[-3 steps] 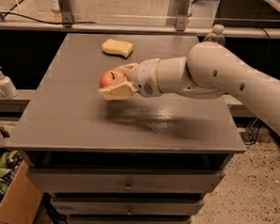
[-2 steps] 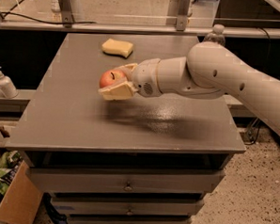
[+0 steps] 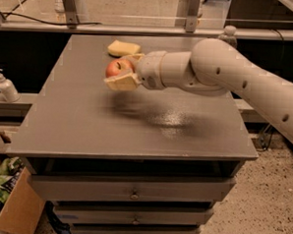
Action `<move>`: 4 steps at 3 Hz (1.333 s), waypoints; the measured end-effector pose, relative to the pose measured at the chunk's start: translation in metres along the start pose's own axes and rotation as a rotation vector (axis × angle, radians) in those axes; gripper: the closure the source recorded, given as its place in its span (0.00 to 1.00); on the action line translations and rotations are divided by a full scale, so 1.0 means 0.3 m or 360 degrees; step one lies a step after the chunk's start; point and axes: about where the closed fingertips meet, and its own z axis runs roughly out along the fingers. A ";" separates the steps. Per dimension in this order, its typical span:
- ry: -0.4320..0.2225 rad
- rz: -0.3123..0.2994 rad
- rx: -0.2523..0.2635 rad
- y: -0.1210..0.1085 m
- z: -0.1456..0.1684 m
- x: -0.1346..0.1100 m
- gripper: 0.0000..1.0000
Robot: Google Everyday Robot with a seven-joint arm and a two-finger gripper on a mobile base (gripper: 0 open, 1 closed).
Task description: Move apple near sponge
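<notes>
One second on and my gripper (image 3: pixel 121 71), fingers clamped tight on the apple (image 3: pixel 115 68), has carried it further back above the table (image 3: pixel 86 130), so it now hangs just in front of the sponge (image 3: pixel 123 48), and I reckon only the set-down is left
</notes>
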 end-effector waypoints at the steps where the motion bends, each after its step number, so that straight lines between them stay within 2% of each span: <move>1: -0.0024 -0.0023 0.0158 -0.168 0.045 -0.017 1.00; 2: -0.0041 0.0008 0.0300 -0.329 0.075 -0.011 1.00; 3: -0.0046 0.0040 0.0368 -0.436 0.114 -0.001 1.00; 4: -0.0030 0.0054 0.0392 -0.506 0.165 0.011 1.00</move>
